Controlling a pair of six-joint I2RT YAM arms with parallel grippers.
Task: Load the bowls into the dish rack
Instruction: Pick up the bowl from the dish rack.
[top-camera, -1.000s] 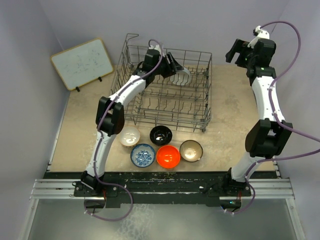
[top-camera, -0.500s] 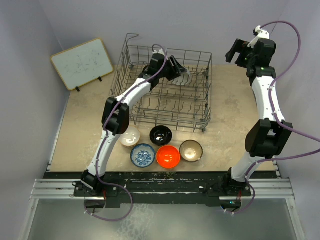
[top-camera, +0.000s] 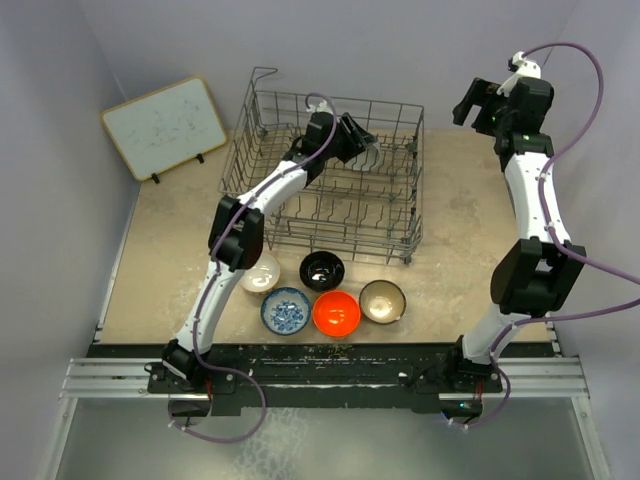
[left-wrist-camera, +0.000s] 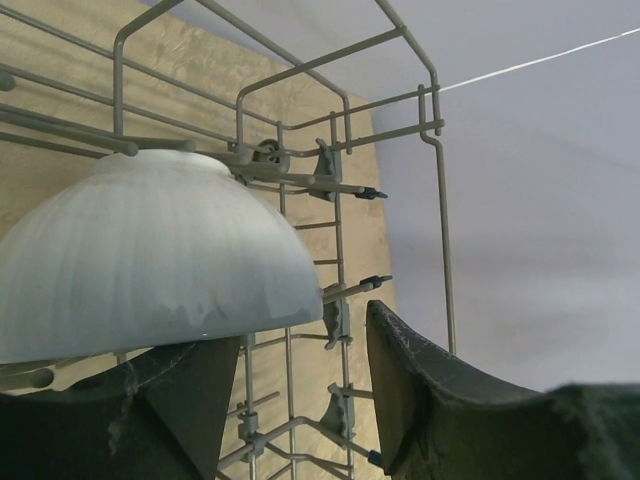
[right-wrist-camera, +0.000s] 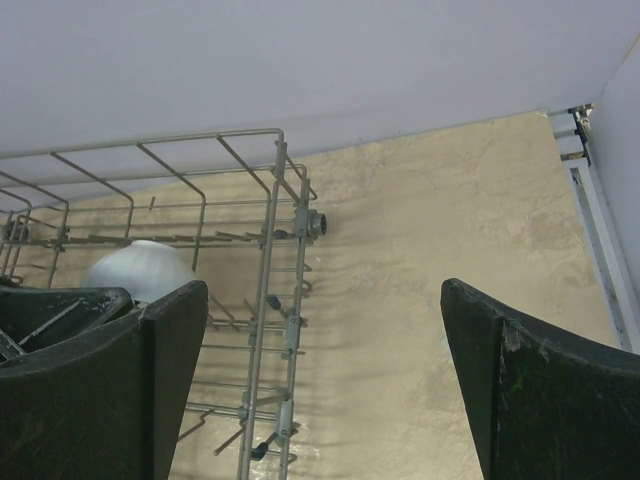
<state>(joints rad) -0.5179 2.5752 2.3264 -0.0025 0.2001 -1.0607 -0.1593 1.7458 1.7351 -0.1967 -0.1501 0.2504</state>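
The grey wire dish rack (top-camera: 400, 215) stands at the back middle of the table. A white ribbed bowl (top-camera: 367, 156) leans among the tines in its far right corner. My left gripper (top-camera: 355, 138) reaches into the rack right beside that bowl. In the left wrist view the white bowl (left-wrist-camera: 150, 260) rests just above my left finger (left-wrist-camera: 180, 400), and my left gripper (left-wrist-camera: 303, 330) is open with only rack wire (left-wrist-camera: 440, 200) behind the gap. My right gripper (top-camera: 468, 105) hangs high at the back right, open and empty (right-wrist-camera: 325, 290), with the rack's corner (right-wrist-camera: 270, 250) off to its left.
Several bowls sit on the table in front of the rack: cream (top-camera: 261, 271), glossy black (top-camera: 322, 270), blue-and-white (top-camera: 285, 310), orange-red (top-camera: 336, 313) and brown-rimmed (top-camera: 382, 301). A white board (top-camera: 165, 127) leans against the left wall.
My left arm has swung a little to the right along the rack's back, and its jaws have narrowed slightly. The white bowl and the right arm have stayed put.
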